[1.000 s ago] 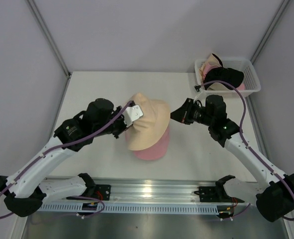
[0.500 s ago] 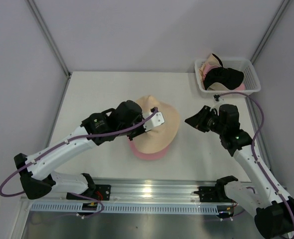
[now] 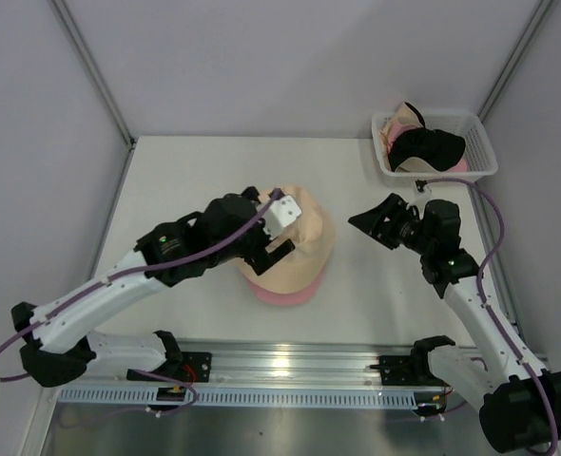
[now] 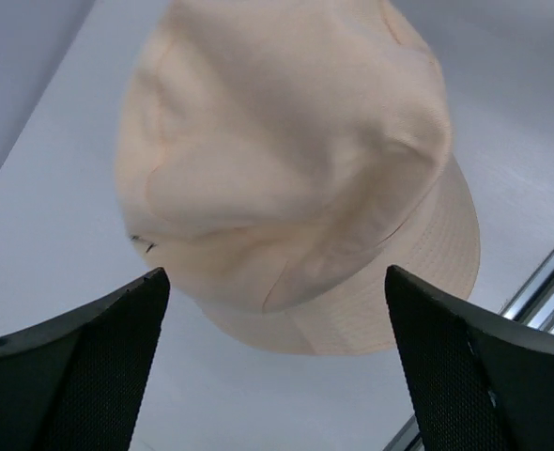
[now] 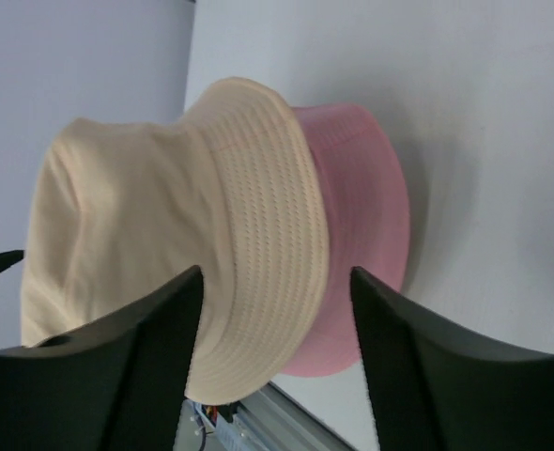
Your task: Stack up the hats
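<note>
A pale peach hat [image 3: 299, 237] sits on top of a pink hat [image 3: 285, 294] at the middle of the table; only the pink brim shows under it. My left gripper [image 3: 282, 231] stands open over the peach hat's left side, and the left wrist view shows the peach hat [image 4: 286, 160] beyond the spread left gripper [image 4: 275, 282], with nothing held. My right gripper [image 3: 368, 226] is open to the right of the stack, apart from it. The right wrist view looks past the right gripper [image 5: 275, 272] at the peach hat [image 5: 164, 235] and the pink hat [image 5: 366, 235].
A white lattice basket [image 3: 480, 157] stands at the back right corner with a black hat [image 3: 431, 144] and a pale hat [image 3: 397, 121] in it. A metal rail [image 3: 290, 366] runs along the near edge.
Both grippers have opened. The left one has let go of the peach hat, which has settled over the pink hat. The right gripper has drawn back to the right, away from the brim.
</note>
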Tool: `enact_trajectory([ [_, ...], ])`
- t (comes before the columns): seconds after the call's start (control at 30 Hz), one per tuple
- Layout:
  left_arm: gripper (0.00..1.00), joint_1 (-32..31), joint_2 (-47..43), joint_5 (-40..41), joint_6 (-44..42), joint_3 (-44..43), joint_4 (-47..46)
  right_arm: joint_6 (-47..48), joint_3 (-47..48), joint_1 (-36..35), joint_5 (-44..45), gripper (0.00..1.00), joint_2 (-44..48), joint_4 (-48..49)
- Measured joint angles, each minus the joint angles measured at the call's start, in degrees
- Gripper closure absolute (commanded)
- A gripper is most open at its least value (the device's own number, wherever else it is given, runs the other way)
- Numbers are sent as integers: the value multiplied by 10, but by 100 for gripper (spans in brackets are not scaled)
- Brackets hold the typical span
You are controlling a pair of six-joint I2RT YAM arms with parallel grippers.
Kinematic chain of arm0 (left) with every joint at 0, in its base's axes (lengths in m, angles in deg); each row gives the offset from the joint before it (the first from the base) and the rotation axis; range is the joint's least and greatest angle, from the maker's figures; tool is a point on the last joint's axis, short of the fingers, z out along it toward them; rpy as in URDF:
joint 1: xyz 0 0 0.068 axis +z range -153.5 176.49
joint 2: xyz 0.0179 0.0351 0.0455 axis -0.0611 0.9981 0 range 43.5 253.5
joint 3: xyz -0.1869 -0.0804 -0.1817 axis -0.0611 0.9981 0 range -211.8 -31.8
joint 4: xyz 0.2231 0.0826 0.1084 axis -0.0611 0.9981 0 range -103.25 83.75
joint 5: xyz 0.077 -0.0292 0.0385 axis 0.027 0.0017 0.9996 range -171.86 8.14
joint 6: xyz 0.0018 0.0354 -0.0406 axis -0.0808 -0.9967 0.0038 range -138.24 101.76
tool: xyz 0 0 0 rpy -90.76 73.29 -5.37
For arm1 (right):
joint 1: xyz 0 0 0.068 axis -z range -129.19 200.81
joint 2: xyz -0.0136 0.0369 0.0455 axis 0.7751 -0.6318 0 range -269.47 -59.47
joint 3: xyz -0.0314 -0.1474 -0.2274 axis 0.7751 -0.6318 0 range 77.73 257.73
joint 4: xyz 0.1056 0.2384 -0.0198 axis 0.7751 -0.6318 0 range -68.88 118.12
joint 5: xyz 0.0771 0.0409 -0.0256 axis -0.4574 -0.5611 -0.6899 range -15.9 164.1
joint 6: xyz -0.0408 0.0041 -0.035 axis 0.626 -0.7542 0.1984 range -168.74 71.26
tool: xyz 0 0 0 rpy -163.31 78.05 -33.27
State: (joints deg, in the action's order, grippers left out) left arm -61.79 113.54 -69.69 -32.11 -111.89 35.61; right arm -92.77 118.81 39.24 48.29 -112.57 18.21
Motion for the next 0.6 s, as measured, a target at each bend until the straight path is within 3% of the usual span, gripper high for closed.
enact_trajectory([
  [0.17,1,28,-143,61,96,37,-43,-20,-10,-11,-28,25,-23,93],
  [0.23,1,71,-209,70,147,49,-64,-30,-31,-18,-33,29,-35,141],
  [0.37,1,215,-327,70,296,84,-85,-43,-64,-41,-20,27,-74,189],
  [0.47,1,301,-347,41,412,128,-94,-47,-75,-53,-12,23,-103,219],
  [0.6,3,390,-345,-50,544,278,-121,-71,-88,-54,-7,23,-141,282],
])
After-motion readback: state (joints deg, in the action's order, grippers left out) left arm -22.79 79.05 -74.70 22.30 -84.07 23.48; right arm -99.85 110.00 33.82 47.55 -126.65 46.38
